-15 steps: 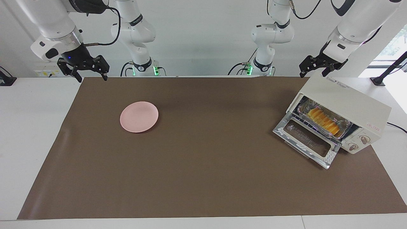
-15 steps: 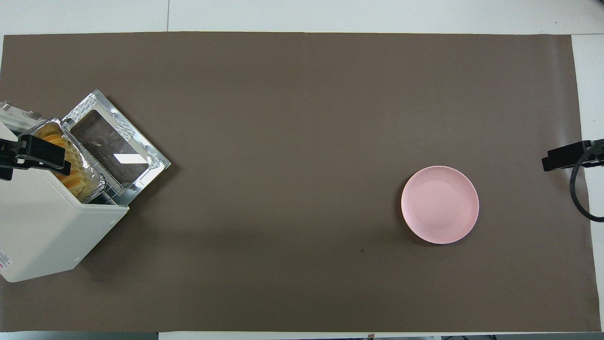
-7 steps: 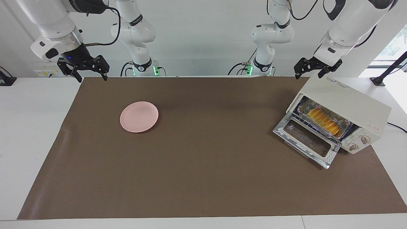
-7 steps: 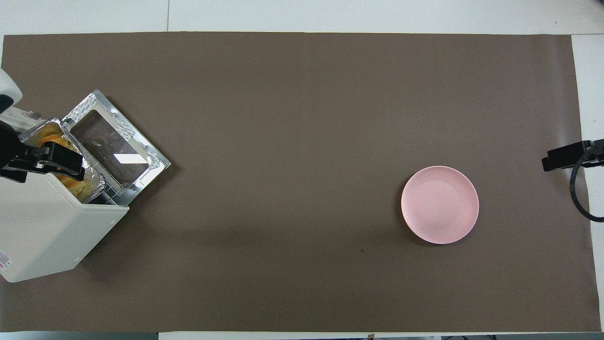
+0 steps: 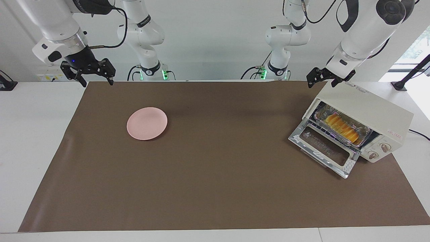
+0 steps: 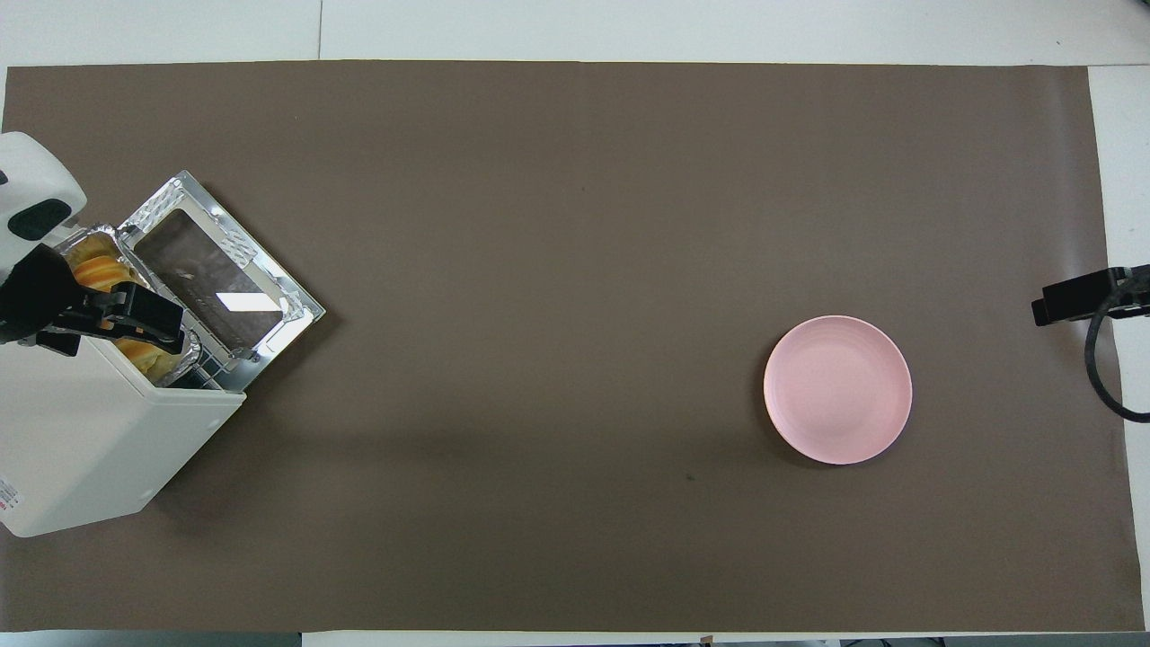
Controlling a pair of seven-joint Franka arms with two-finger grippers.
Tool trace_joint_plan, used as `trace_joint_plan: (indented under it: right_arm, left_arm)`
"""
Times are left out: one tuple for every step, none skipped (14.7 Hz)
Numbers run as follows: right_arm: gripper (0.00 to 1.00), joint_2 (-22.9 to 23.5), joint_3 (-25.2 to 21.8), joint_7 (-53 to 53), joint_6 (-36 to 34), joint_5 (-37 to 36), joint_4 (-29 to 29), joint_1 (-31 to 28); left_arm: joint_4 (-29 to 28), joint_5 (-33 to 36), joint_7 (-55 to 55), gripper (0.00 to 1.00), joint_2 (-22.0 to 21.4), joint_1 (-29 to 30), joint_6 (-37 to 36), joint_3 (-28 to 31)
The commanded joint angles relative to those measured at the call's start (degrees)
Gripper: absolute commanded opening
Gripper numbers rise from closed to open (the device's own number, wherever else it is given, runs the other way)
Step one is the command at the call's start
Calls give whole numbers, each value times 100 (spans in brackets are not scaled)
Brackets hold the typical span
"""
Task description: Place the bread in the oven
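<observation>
Resting in crinkled foil, the ridged bread [image 5: 342, 127] sits inside the boxy oven [image 5: 366, 116]; both claws gape empty.

I see a pink plate [image 5: 146, 123] lying on the brown mat [image 5: 215, 188] that covers my white tabletop [image 5: 33, 134].

Cream-white oven [image 5: 366, 111], yellow-orange ridged bread [image 5: 342, 127], crinkled silver foil tray [image 5: 364, 131], pink plate [image 5: 146, 123], brown mat [image 5: 215, 174].

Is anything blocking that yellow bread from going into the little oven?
Nothing visible: the bread already lies in a foil tray inside the oven, whose door hangs open.
</observation>
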Motion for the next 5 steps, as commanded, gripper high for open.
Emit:
trace_joint_plan:
  right_arm:
    - [100,-123,-16,63,-8,-16,-136,18]
    - [100,-123,-7,63,-17,-16,-136,18]
    - [100,-123,-16,63,-26,-16,-136,18]
    - [100,-123,-16,55,-26,-16,-136,18]
    - [100,-123,-16,63,-26,-16,-136,18]
  left_arm:
    - [-99,-56,79,100,-162,74,87,-53]
    - [-90,-82,79,100,-153,74,87,-53]
    - [-55,-83,79,100,-144,74,96,-44]
    - [-46,-91,79,100,-144,83,105,-52]
    - [-46,-91,70,100,-144,83,122,-44]
